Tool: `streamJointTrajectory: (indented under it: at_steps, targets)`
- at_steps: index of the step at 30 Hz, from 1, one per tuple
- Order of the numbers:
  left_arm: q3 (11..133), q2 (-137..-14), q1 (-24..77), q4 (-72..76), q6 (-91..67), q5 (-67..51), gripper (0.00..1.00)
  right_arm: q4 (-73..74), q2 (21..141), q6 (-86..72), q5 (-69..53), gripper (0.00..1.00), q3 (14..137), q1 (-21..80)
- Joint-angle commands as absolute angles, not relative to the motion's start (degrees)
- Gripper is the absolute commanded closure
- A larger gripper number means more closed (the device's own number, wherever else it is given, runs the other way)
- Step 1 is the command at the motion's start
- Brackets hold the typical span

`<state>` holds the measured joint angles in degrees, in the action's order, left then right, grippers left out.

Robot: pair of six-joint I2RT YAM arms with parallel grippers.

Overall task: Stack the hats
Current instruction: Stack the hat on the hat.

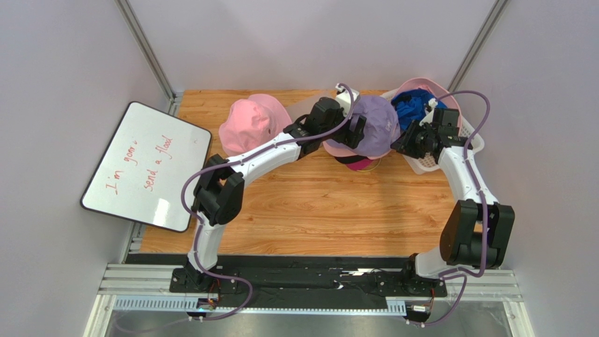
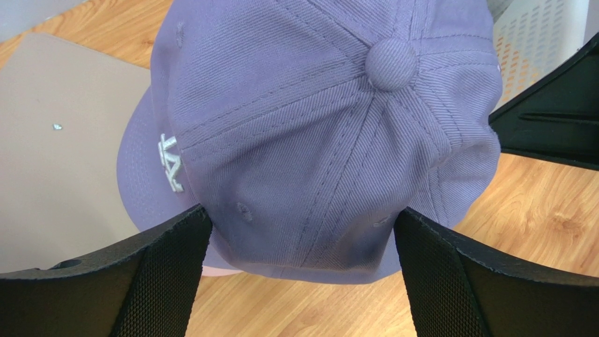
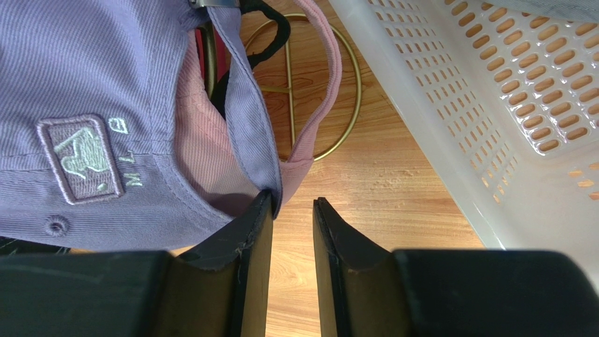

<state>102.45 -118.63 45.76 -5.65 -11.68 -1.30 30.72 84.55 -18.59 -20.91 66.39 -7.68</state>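
Lavender cap [image 1: 376, 125]: top of a stack near the far edge of the surface [image 1: 316, 210], right of ctr. Crown button faces up.
Stack below: a pink hat [image 3: 204, 158] sits directly under the cap. A magenta cap [image 1: 362, 165] shows at the stack's near side. A gold wire frame [image 3: 355, 105] stands on the wood beneath.
L end effector [image 2: 301, 214]: released, fingers spread wide. They straddle the cap crown, one finger per side. Contact w/ the fabric: cannot tell.
R end effector [image 3: 290, 203]: fingers apart by a narrow slot, bare wood visible in the gap, nothing btwn them. Its L finger tip touches the cap's rear rim, and the cap lies to that side.
Basket [image 1: 472, 144]: white mesh, at the far right corner, just beside the R end effector. A blue hat [image 1: 415, 105] lies inside.
Pink bucket hat [image 1: 253, 125]: far edge, left of ctr, apart from the stack, beside the L forearm.
Whiteboard [image 1: 147, 165]: overhangs the left edge, tilted.
Open room: bare wood spans the near half of the surface, btwn both arms. Stack, basket and both end effectors crowd the far right. Walls [image 1: 63, 105] stand close along the left, right and far edges.
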Motion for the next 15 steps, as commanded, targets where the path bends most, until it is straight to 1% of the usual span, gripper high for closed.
streamJointTrajectory:
  at_steps: [1, 6, 11, 15]
  targets:
    - [101.9, -119.3, 46.1, -6.6, -11.7, -0.7, 0.0, 32.6, 84.5, -16.5, -18.0, 0.71, 67.1, -7.8]
    - [100.8, -113.7, 45.7, -7.2, -11.0, -0.1, 0.0, 35.0, 80.0, -15.9, -18.2, 0.62, 69.5, -8.7]
    - [102.6, -109.2, 45.4, -10.0, -11.4, -0.1, 0.0, 35.5, 79.6, -16.3, -20.0, 0.61, 74.4, -10.6]
    - [106.5, -110.0, 45.4, -10.4, -11.3, -0.1, 0.0, 35.5, 82.6, -16.6, -20.0, 0.62, 77.6, -10.7]
